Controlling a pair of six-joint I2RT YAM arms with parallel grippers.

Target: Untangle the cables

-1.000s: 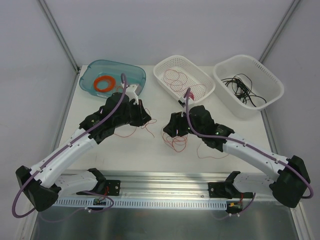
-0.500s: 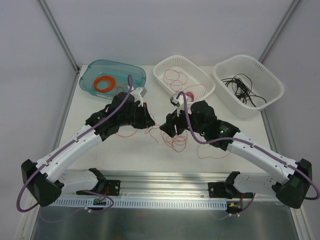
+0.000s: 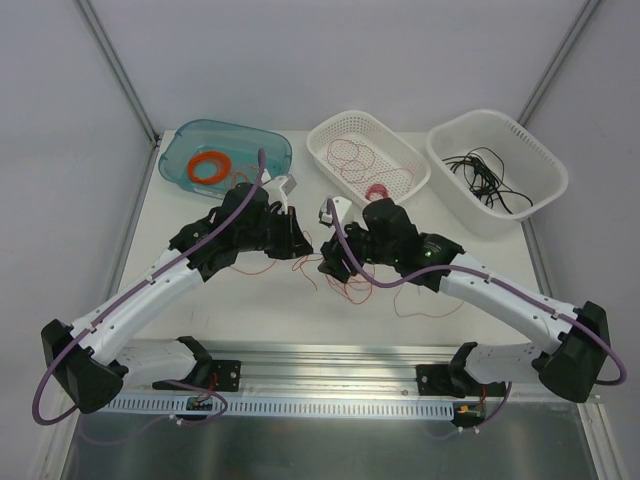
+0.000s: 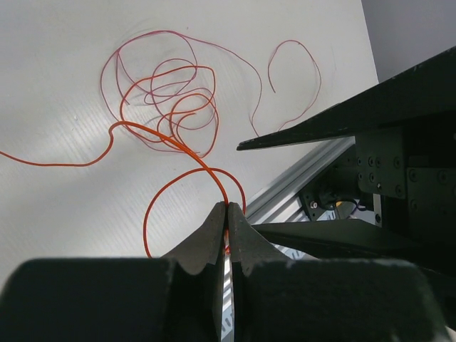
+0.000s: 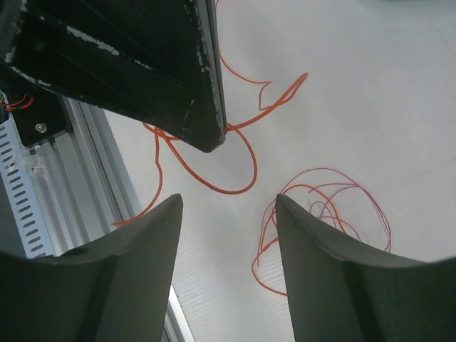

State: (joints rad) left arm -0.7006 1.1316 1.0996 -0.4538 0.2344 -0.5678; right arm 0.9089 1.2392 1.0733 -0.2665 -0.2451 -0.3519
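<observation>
My left pincer point(image 4: 226, 208) was clamped on the orange cable point(image 4: 192, 153). My right pincer point(image 5: 228, 203) stood apart over the red-orange cable tangle point(image 3: 350, 287) on the surface point(image 3: 250, 305), 6 o'clock from the white basket point(image 3: 345, 125).

- White table point(image 3: 250, 300) under me, with a metal rail point(image 3: 330, 355) along its near edge.
- Far left: teal tub point(image 3: 272, 150).
- Far middle: white basket point(image 3: 402, 152).
- Far right: second basket point(image 3: 535, 145).
- Centre: cables point(image 3: 352, 285), thin red and orange loops in a loose tangle on the bare top.
</observation>
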